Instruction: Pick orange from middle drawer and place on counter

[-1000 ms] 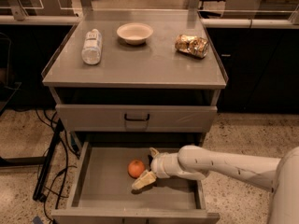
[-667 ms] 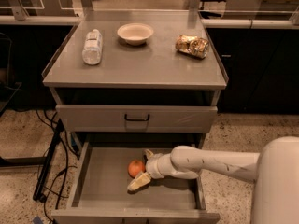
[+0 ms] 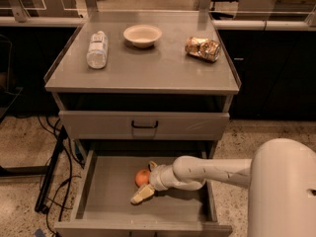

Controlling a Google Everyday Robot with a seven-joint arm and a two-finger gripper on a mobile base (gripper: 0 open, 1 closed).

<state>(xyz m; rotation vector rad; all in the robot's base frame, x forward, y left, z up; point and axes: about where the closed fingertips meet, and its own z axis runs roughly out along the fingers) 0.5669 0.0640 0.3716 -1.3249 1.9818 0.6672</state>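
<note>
The pincer [image 3: 143, 183], spread wide, is straddling the orange [image 3: 142, 176] in the middle drawer [image 3: 101, 194], seemingly not gripping it. Lifting it onto the worktop [image 3: 158, 70] is waiting.

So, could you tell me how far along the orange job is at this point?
Done: the middle drawer is pulled out and the end effector is down inside it. In hand: its open fingers sit either side of the orange, which rests on the drawer floor. Left: close, lift, and set it on the counter.

gripper [image 3: 146, 180] straddles orange [image 3: 141, 177] in middle drawer [image 3: 106, 191].
</note>
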